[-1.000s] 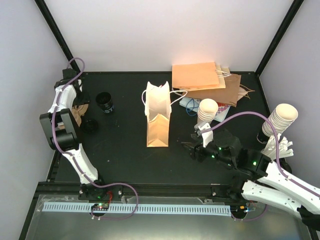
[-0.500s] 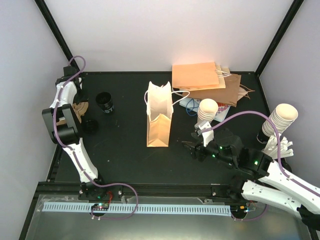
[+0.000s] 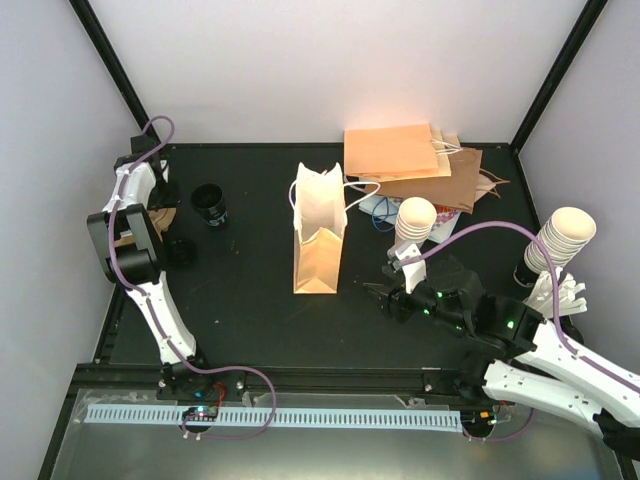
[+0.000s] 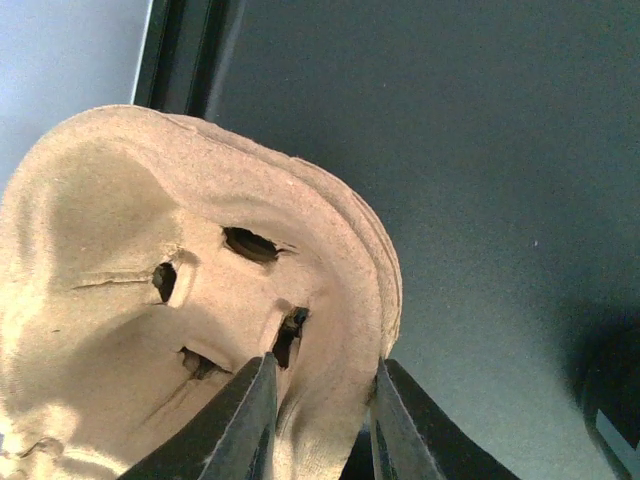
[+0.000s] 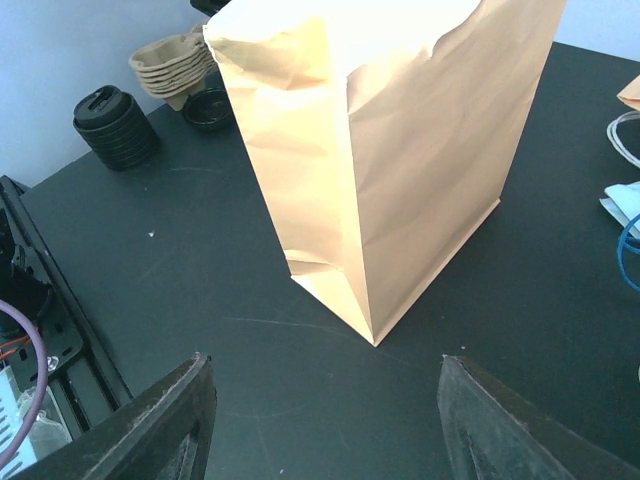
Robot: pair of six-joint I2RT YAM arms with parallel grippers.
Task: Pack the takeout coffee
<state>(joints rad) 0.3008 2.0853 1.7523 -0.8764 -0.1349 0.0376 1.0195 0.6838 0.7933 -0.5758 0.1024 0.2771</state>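
No takeout coffee shows in any view. My left gripper (image 4: 325, 362) is at the table's far left (image 3: 150, 200), shut on the rim of the top brown pulp carrier tray (image 4: 200, 270): one finger sits inside a cup pocket and the other against the stack's outer edge. The tray stack (image 3: 161, 214) also shows in the right wrist view (image 5: 175, 65). My right gripper (image 5: 322, 362) hovers open and empty well above the table, in front of the standing tan paper bag (image 5: 400, 150). From above, that gripper (image 3: 378, 293) is to the right of the bag (image 3: 318, 240).
A black cup (image 3: 210, 203) (image 5: 115, 128) stands right of the trays, with a single lid (image 3: 180, 252) nearer the front. Lidless white cup stacks (image 3: 414, 222) (image 3: 558, 240) stand on the right. Flat paper bags (image 3: 410, 160) lie at the back.
My left gripper's jaws have narrowed onto the carrier tray's rim, and its wrist has shifted slightly toward the back. The right arm has not moved.
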